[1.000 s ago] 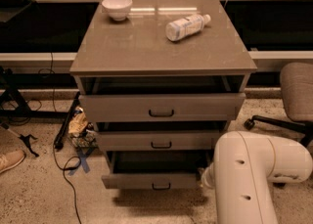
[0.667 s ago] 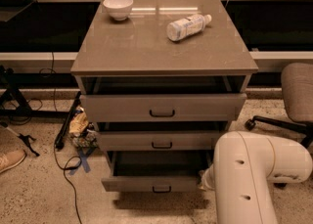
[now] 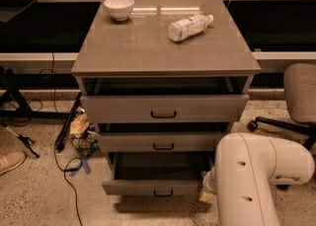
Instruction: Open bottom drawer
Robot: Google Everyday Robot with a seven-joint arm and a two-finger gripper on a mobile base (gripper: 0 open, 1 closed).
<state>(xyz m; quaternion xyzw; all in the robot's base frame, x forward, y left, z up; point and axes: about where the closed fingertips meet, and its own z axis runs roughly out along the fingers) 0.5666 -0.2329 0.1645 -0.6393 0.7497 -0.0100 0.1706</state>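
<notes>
The bottom drawer (image 3: 148, 186) is the lowest of three grey-brown drawers. It stands pulled out, with its dark inside showing and its small black bar handle (image 3: 163, 193) at the centre of the front panel. My white arm (image 3: 252, 180) fills the lower right. My gripper (image 3: 206, 191) is at the drawer's right front corner, mostly hidden behind the arm. The middle drawer (image 3: 163, 142) and the top drawer (image 3: 164, 109) each stand slightly out.
A white bowl (image 3: 119, 7) and a plastic bottle (image 3: 190, 26) lying on its side are on the cabinet top (image 3: 148, 52). An office chair (image 3: 296, 96) stands at the right. Cables, bags and a shoe (image 3: 11, 161) lie on the floor at the left.
The bottom drawer's front sits a little lower in view, slightly further out. The arm has barely moved.
</notes>
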